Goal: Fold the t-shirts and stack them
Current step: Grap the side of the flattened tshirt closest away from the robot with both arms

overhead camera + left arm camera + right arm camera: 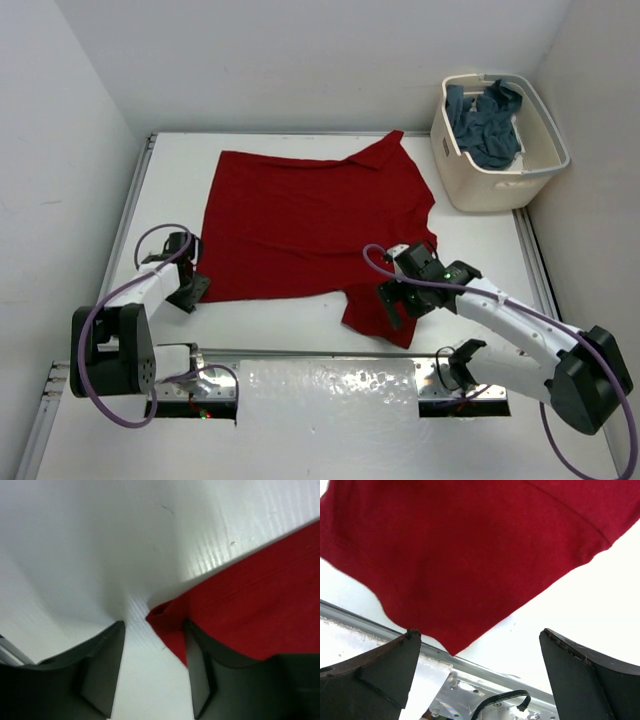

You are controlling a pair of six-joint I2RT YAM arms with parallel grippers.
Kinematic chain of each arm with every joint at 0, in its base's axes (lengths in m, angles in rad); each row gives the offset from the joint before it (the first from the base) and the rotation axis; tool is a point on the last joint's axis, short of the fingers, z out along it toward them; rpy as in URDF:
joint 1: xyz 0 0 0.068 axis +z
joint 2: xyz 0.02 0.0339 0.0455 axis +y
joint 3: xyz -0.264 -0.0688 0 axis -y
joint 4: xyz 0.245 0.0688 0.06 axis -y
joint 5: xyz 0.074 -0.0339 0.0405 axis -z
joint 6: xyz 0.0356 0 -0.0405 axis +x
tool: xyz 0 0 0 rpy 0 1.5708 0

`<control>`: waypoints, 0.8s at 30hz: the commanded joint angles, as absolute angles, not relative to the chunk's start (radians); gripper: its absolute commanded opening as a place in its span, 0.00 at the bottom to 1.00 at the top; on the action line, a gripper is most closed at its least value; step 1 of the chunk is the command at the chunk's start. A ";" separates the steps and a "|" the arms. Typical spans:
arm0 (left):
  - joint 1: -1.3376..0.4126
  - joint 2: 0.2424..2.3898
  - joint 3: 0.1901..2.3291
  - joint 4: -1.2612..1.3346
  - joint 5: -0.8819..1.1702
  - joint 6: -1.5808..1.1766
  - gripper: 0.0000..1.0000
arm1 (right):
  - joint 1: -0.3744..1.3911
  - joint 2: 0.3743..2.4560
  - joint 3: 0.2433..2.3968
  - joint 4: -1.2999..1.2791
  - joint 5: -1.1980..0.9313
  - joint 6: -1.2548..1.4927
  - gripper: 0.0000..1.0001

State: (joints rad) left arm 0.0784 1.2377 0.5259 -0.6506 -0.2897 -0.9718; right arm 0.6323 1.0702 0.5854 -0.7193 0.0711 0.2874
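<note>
1. One white table (170, 180) fills most of the top view. Its near edge is partly covered by a shiny strip and the arm bases.
2. One red t-shirt (310, 225) lies spread flat across the middle of the table. Its long axis runs left to right, with a straight edge to the left and two sleeve-like flaps at the far right and near right. The neckline is hard to make out.
3. One cream basket (480, 185) stands at the far right corner, close beside the red shirt. A blue-grey t-shirt (485, 125) lies crumpled inside it, and the basket walls hide its lower part.
4. The right gripper (395, 300) hovers over the near-right flap with its jaws spread wide and nothing between them. In the right wrist view the red flap's tip (452, 647) points down between the fingers.
5. The left gripper (195, 268) sits at the shirt's near-left corner. Its jaws are about half apart, and bare table shows between them.
6. In the left wrist view that corner (162, 617) is slightly curled. It lies between the fingers, against one of them, and is not clamped.
</note>
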 commanded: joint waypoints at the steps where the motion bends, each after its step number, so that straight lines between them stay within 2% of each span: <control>1: 0.086 1.264 0.511 -0.575 -0.295 -0.970 0.41 | 0.641 1.045 0.575 -0.704 0.083 0.319 0.99; 3: 0.086 1.285 0.508 -0.551 -0.292 -0.962 0.28 | 0.647 1.049 0.560 -0.697 0.074 0.334 0.99; 6: 0.084 1.310 0.520 -0.543 -0.293 -0.953 0.17 | 0.687 1.054 0.532 -0.680 0.052 0.328 0.99; 9: 0.084 1.324 0.532 -0.535 -0.295 -0.937 0.00 | 0.781 1.061 0.532 -0.660 0.055 0.298 0.99; 14: 0.084 1.328 0.531 -0.514 -0.264 -0.914 0.00 | 0.932 1.104 0.535 -0.569 0.060 0.275 0.99; 21: 0.086 1.324 0.537 -0.508 -0.245 -0.914 0.00 | 1.005 1.229 0.505 -0.460 0.100 0.307 0.92; 24: 0.084 1.321 0.543 -0.506 -0.242 -0.920 0.00 | 1.005 1.242 0.480 -0.442 0.109 0.318 0.81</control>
